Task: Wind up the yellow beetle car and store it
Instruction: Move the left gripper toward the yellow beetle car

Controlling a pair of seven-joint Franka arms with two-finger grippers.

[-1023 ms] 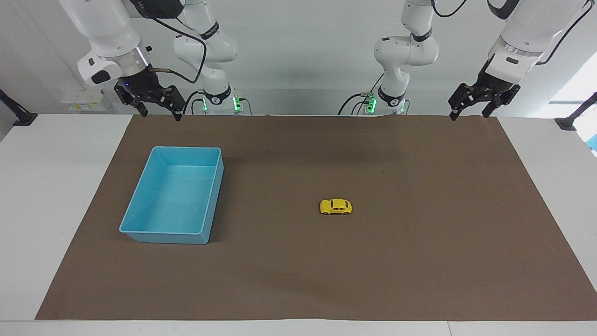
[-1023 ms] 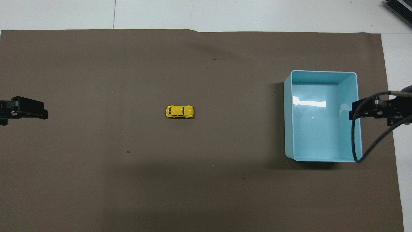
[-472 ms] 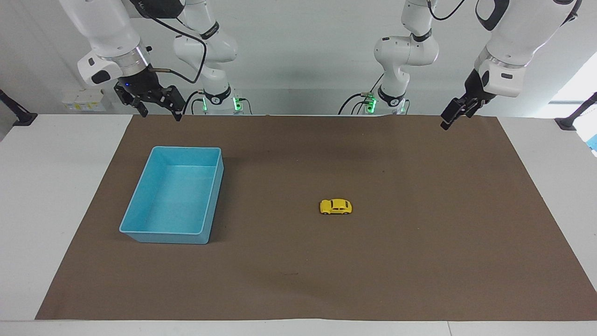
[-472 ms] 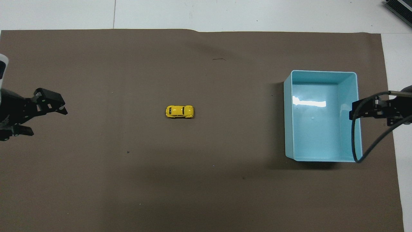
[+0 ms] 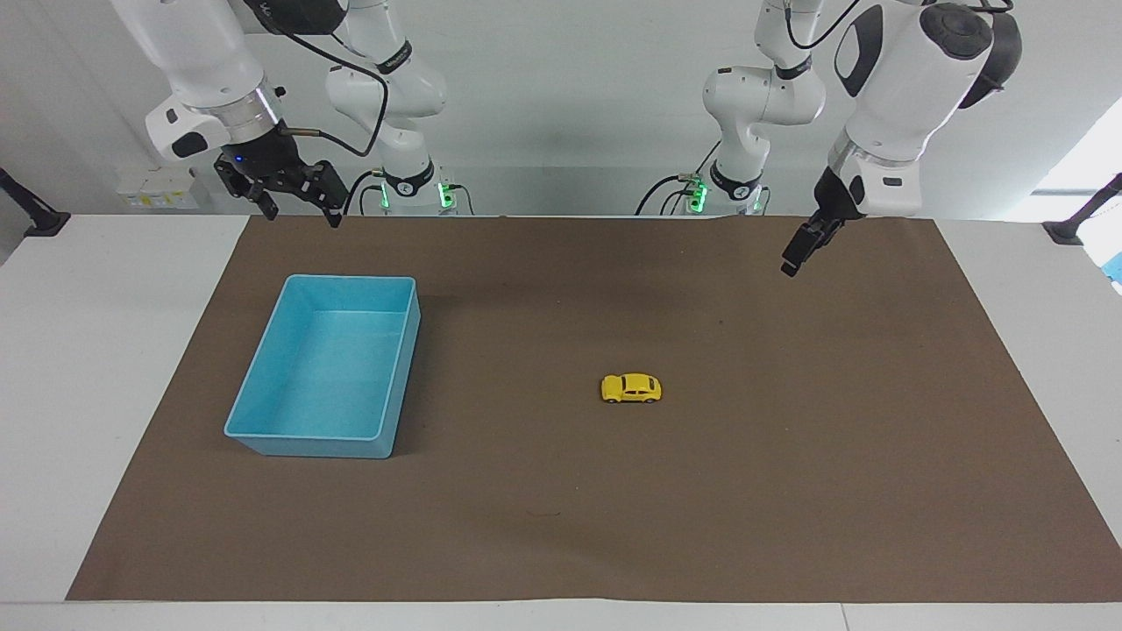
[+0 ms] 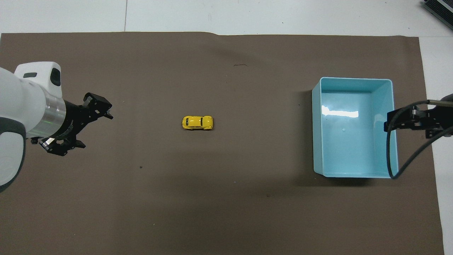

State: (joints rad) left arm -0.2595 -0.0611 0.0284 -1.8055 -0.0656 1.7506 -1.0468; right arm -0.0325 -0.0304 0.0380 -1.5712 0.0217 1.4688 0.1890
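I am holding my left pincer (image 6: 92,128) up in the air over the brown mat (image 5: 789,491), at the left arm's end of the desk (image 5: 96,368), and its two fingers are standing apart with nothing in them. It is pointing almost straight down at the mat, well apart from the yellow beetle car (image 5: 631,388). The car is sitting on its wheels in the middle of the mat, side-on to me. I am thinking it is tiny, light, hard and smooth, so it may slip or roll away if I bump it. I am planning to pinch it across its two flat sides, low by the doors, not on the round roof. My right pincer (image 5: 293,202) is waiting, fingers apart and holding nothing, up above the edge of the mat near the empty blue bin (image 5: 263,399)
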